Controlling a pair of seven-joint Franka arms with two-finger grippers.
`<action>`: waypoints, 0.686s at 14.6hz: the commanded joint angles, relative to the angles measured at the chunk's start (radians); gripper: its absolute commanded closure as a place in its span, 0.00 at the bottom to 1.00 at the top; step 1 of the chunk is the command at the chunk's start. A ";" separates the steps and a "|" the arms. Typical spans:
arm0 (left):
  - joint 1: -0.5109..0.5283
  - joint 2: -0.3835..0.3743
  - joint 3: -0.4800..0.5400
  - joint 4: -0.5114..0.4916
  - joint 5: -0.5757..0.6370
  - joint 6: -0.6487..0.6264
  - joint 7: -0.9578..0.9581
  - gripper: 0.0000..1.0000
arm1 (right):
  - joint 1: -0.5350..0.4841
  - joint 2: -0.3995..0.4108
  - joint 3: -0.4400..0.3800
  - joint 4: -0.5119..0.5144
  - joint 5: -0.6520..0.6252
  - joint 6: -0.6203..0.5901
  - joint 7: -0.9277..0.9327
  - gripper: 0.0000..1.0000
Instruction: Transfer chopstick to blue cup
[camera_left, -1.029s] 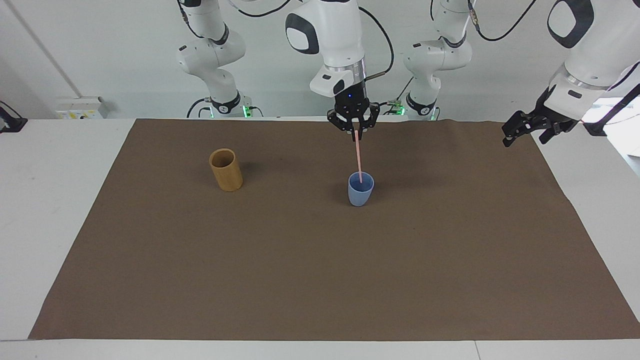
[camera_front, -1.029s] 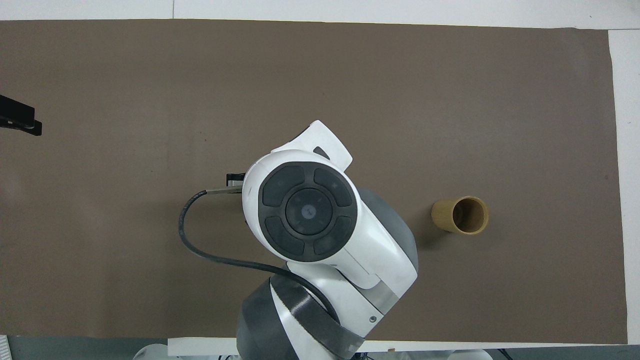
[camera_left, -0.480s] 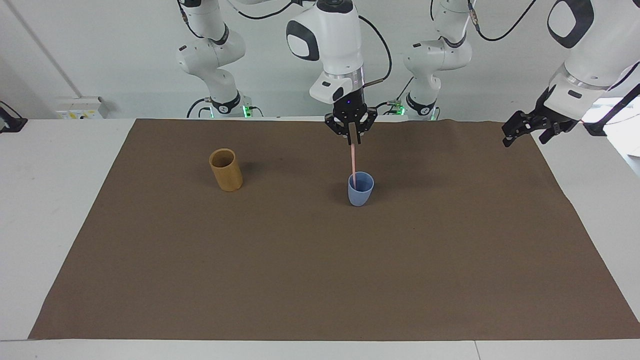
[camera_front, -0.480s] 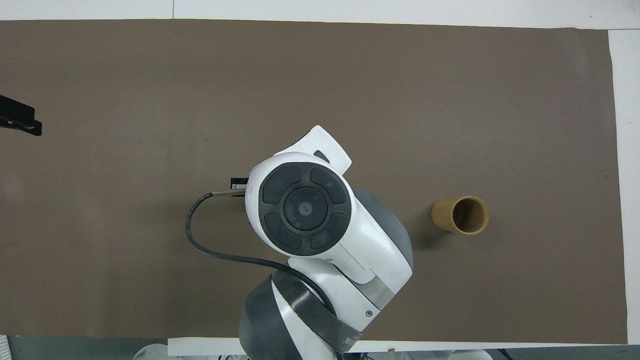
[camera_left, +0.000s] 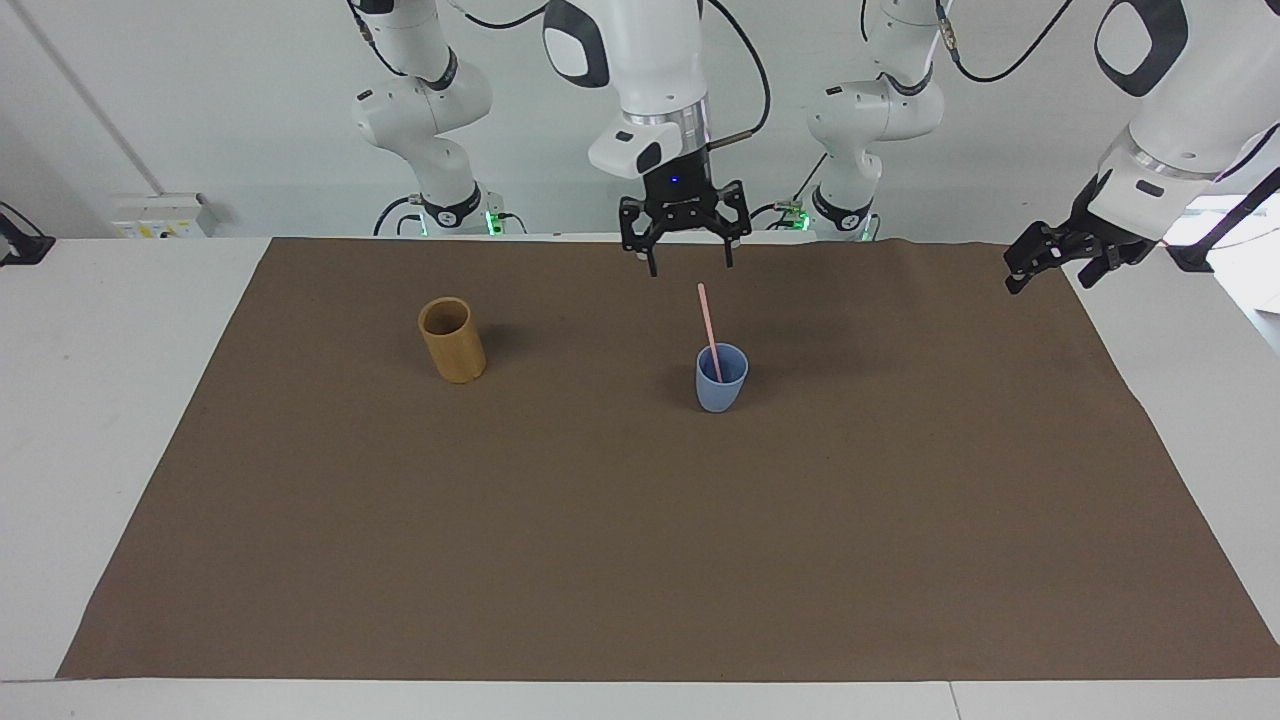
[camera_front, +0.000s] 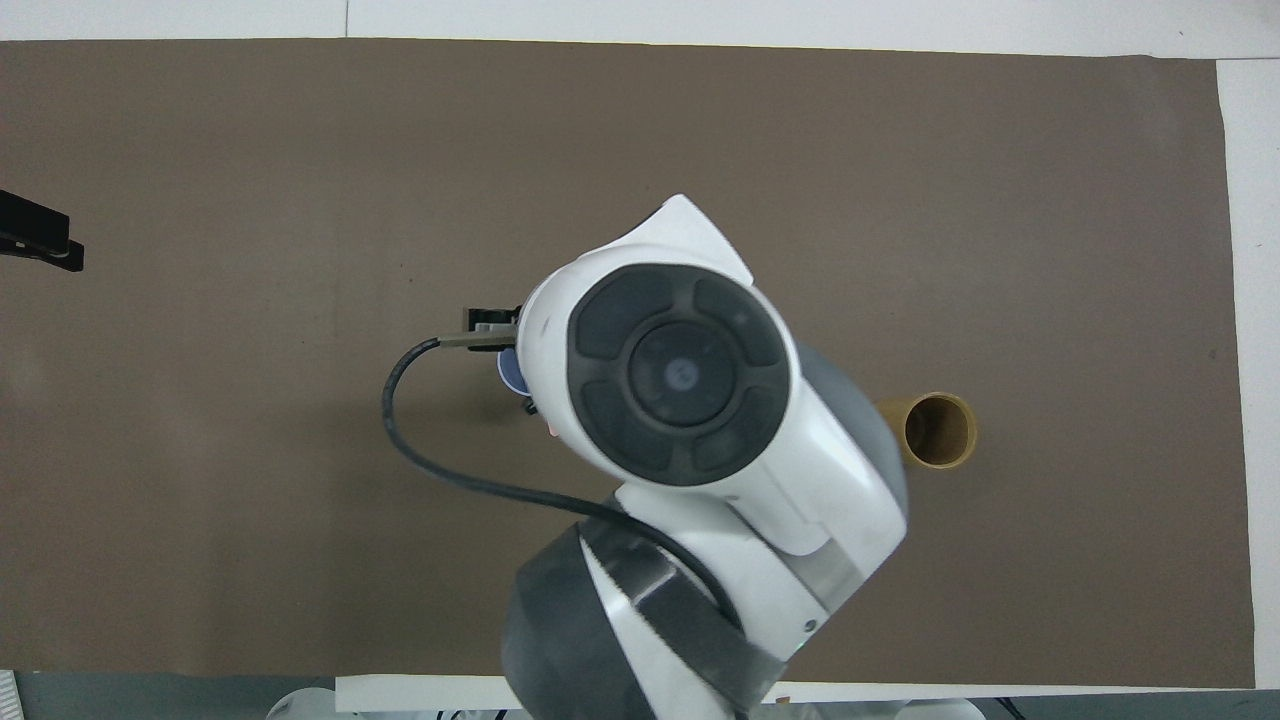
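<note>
Chopstick: one thin pale pink stick, lower end inside the blue cup, upper end leaning out over the rim toward the robots and slightly toward the right arm's end of the table; nothing grips it. Blue cup: small light-blue handleless tumbler, upright on the brown table mat, about midway between the two arms' ends; in the overhead view only a sliver of its rim shows past the right arm's wrist. Right gripper: hangs above the chopstick's upper end, pointing straight down, fingers spread wide apart, one fingertip to either side of the stick's top and clear of it, a visible gap between tips and stick; holds nothing, touches nothing. In the overhead view the arm's round wrist housing covers this gripper. Left gripper: raised over the mat's edge at the left arm's end of the table, well apart from the cup, fingers apart and empty; this arm waits. In the overhead view only its dark tip shows at the frame's edge. Tan wooden cup: taller cylinder, upright on the mat toward the right arm's end, well apart from the blue cup, interior showing nothing inside.
</note>
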 joint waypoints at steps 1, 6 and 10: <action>0.002 -0.022 0.000 -0.020 0.012 -0.009 0.006 0.00 | -0.117 -0.033 0.002 0.035 -0.011 -0.108 -0.148 0.00; 0.002 -0.021 0.000 -0.020 0.012 -0.009 0.006 0.00 | -0.350 -0.115 -0.011 0.037 -0.009 -0.351 -0.474 0.00; 0.002 -0.021 0.000 -0.020 0.012 -0.009 0.006 0.00 | -0.520 -0.167 -0.029 0.035 -0.031 -0.522 -0.683 0.00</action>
